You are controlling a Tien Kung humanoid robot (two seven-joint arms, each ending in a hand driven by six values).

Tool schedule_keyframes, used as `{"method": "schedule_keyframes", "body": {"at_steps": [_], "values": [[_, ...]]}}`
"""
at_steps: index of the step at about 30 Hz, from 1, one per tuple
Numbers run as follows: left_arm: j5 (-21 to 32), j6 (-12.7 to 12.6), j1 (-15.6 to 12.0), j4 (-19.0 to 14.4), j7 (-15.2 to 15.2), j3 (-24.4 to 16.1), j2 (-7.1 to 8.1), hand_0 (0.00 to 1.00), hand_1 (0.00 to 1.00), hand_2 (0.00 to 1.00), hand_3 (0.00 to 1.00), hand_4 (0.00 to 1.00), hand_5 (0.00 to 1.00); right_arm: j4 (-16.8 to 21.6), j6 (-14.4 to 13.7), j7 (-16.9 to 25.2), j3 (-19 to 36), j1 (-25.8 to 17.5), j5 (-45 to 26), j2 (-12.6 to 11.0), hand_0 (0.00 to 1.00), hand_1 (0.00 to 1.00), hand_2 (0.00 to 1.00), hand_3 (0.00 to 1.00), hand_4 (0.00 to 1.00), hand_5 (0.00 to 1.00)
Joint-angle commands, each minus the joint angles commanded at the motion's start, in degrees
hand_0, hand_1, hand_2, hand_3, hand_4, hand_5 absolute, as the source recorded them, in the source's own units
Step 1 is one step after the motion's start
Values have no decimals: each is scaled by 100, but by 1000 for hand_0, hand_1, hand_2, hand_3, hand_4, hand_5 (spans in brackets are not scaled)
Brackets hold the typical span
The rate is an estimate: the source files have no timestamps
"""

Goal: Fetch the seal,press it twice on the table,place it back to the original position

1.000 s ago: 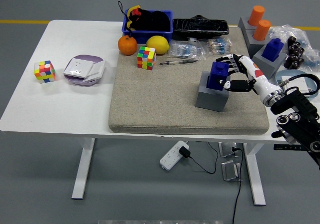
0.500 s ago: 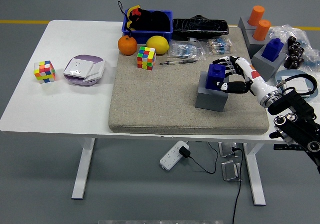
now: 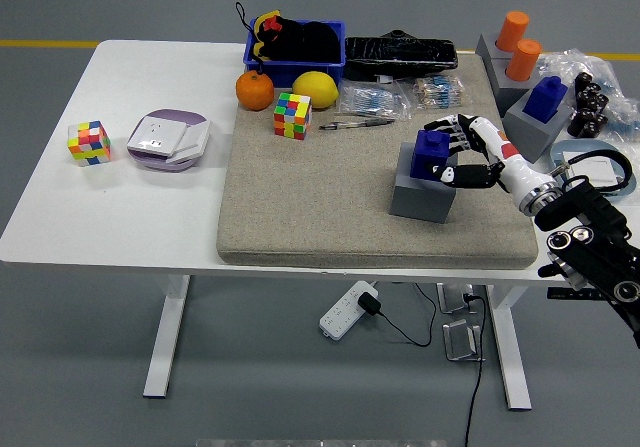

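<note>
While my right hand [image 3: 468, 157] grips the blue block-shaped seal [image 3: 431, 154] in its grey holder [image 3: 421, 193], a skewed pull could tip both.

No text, label, brand, number or sign can be read anywhere. The packets [image 3: 398, 97] at the far edge of the mat and the purple-and-white box [image 3: 168, 139] on the left of the table carry markings too small and blurred to make out.
</note>
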State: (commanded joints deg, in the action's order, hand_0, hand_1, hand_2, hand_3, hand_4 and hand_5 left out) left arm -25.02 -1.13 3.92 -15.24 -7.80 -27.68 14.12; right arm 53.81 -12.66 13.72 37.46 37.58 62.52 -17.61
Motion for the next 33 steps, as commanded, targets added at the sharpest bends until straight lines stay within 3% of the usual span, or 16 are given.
{"method": "schedule_keyframes", "body": {"at_steps": [4,5,10,11,27,33], "values": [[9,2,-8,3,-2,8,-5,719,696,686,726,640,233,-10,-15,7,-9,2,35,5,747,686,660,670,822,2],[12,2,-9,4,-3,8,-5,719,696,686,726,640,234,-11,-22,8,-8,0,47,8,812,737,711,730,869,2],[8,2,-13,2,-3,3,-3,719,696,686,726,640,234,-8,-26,0,-12,0,77,13,812,737,711,730,869,2],[9,2,-14,4,-3,5,-4,720,696,686,727,640,234,-6,-24,2,-13,0,76,13,847,780,765,773,913,2],[18,0,-14,5,-1,-1,-11,720,696,686,728,640,235,44,-35,11,51,-24,95,1,864,800,785,792,958,2],[12,1,-28,8,-1,-22,-18,720,696,686,727,640,234,202,87,-13,342,-120,203,-68,874,812,795,803,998,2]]}}
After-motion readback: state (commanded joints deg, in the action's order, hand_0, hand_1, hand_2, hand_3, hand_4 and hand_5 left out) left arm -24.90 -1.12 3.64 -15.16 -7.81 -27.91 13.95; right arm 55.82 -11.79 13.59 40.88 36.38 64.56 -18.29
